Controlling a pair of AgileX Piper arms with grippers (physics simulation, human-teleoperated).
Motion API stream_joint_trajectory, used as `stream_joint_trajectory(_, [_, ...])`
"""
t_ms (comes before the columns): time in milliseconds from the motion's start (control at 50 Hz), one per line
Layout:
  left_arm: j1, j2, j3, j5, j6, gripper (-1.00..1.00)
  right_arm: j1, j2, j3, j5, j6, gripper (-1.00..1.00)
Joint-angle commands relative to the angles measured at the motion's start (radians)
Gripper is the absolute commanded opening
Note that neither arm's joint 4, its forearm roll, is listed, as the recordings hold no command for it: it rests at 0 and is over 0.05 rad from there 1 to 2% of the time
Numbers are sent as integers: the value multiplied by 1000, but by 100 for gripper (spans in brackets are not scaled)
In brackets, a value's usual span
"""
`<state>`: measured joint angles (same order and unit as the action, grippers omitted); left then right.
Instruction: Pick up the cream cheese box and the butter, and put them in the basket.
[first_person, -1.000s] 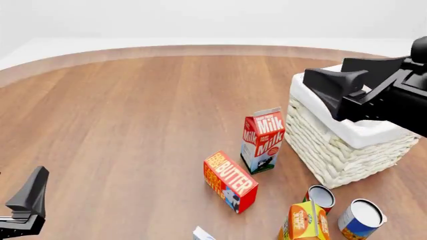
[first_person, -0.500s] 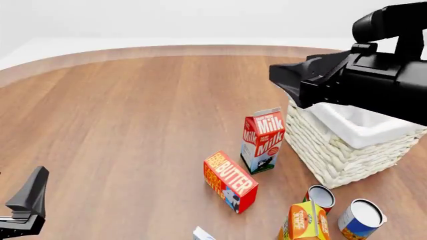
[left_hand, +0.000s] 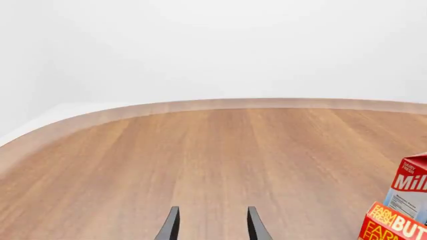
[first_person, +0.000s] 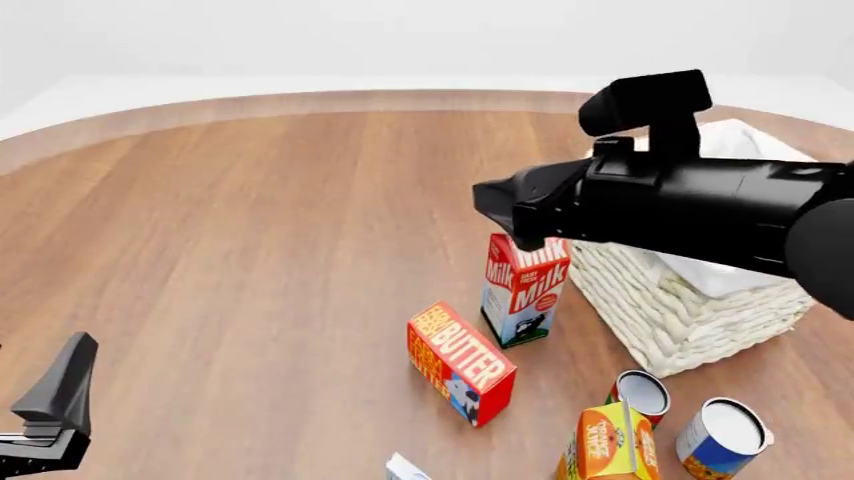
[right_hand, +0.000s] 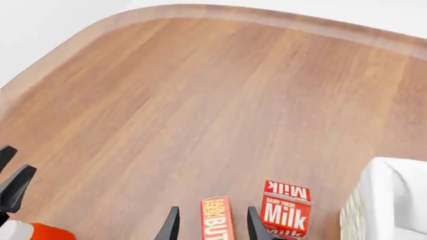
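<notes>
Cream cheese box (first_person: 404, 467) cut off, only a corner showing.

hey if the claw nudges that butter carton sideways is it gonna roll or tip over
Probably neither: the butter is a flat-sided oblong box lying on its long face, so it should slide or pivot on the wooden table. It looks like rigid printed card, so likely stiff but perhaps a little slick.

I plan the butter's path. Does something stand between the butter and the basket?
Yes. The upright milk carton stands just beyond the butter, between it and the basket. The right arm also hangs above this gap.
</notes>
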<state>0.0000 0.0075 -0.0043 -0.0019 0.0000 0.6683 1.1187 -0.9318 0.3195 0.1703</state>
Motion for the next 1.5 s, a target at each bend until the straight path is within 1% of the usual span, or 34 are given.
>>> stream_joint_trajectory(20, [0, 0, 0, 0, 0, 100, 1, 39, 18, 0, 4, 100])
stream_joint_trajectory(180, [0, 0, 0, 0, 0, 100, 5, 57, 27, -3, 5, 100])
stream_joint_trajectory(320, [0, 0, 0, 0, 0, 100, -12, 102, 61, -31, 28, 100])
stream_joint_trajectory(460, [0, 0, 0, 0, 0, 100, -15, 121, 53, -27, 25, 100])
stream_joint_trajectory(600, [0, 0, 0, 0, 0, 100, -3, 167, 82, -61, 39, 100])
stream_joint_trajectory(680, [0, 0, 0, 0, 0, 100, 10, 178, 53, -35, 38, 100])
stream_joint_trajectory(840, [0, 0, 0, 0, 0, 100, 6, 179, 11, 11, 13, 100])
stream_joint_trajectory(960, [0, 0, 0, 0, 0, 100, 7, 198, 15, 20, 16, 100])
stream_joint_trajectory(1060, [0, 0, 0, 0, 0, 100, 4, 219, 44, -2, 28, 100])
stream_joint_trajectory(1200, [0, 0, 0, 0, 0, 100, 0, 224, 43, 8, 19, 100])
stream_joint_trajectory(1300, [0, 0, 0, 0, 0, 100, 10, 234, 57, -6, 33, 100])
stream_joint_trajectory(1380, [0, 0, 0, 0, 0, 100, 28, 253, 72, -27, 54, 100])
stream_joint_trajectory(1500, [0, 0, 0, 0, 0, 100, 33, 264, 79, -37, 61, 100])
